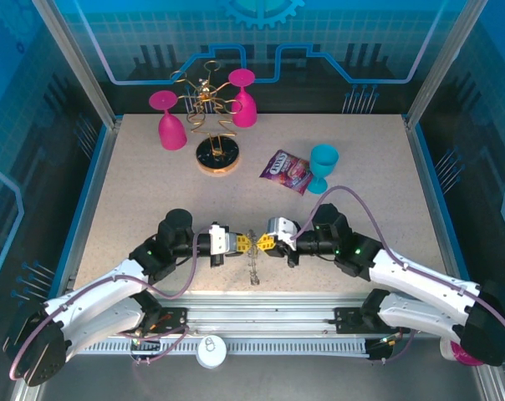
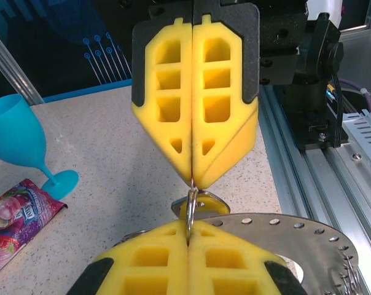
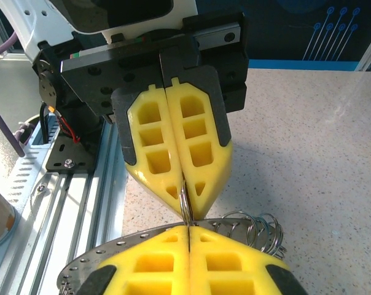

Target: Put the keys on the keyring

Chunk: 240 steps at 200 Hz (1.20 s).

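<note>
Two arms are mounted at the near edge of the counter, the left arm and the right arm, and each carries one end effector, so there are two: the left end effector and the right end effector. Three goblets stand on the counter: one left pink goblet, one right pink goblet and one teal goblet. There is also one gold wire stand, one snack packet, one keyring and one key.

High rear view down onto table, close wrist views facing each other, sharing the keyring
</note>
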### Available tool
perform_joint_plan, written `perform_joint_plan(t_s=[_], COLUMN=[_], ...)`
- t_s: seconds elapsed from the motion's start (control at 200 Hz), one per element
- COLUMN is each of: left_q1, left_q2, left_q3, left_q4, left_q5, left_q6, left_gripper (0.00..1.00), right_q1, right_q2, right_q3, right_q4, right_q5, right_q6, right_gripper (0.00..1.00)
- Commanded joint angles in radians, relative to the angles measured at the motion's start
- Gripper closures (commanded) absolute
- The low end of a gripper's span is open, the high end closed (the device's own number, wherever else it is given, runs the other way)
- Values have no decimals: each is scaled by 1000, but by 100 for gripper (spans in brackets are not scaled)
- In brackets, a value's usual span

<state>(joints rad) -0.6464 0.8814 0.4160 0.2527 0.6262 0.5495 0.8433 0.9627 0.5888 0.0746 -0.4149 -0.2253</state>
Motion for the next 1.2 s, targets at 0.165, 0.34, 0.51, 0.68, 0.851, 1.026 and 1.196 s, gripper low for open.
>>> perform_joint_plan(t_s=[0.165, 0.34, 0.51, 0.68, 0.851, 1.026, 1.196], left_q1=[-4, -4, -4, -3, -4, -3, -4], left_q2=[-19, -14, -4, 2, 4, 14, 27], left_q3=[-9, -18, -14, -12, -12, -13, -11], left_q4=[39, 89, 98, 99, 103, 116, 134], left_q5=[45, 60, 70, 76, 79, 84, 90], left_q6=[1, -30, -31, -31, -33, -39, -43], left_gripper=[100, 100, 100, 100, 100, 100, 100], right_q1=[-5, -3, 13, 14, 15, 16, 20], right_q2=[-9, 35, 40, -1, 4, 27, 62], right_q3=[-11, -4, -4, -31, -48, -51, -35], right_q4=[-15, -6, 39, 107, 135, 184, 204], right_q5=[27, 48, 53, 61, 30, 14, -9], right_q6=[24, 60, 69, 63, 52, 57, 56], right_gripper=[100, 97, 80, 72, 71, 74, 80])
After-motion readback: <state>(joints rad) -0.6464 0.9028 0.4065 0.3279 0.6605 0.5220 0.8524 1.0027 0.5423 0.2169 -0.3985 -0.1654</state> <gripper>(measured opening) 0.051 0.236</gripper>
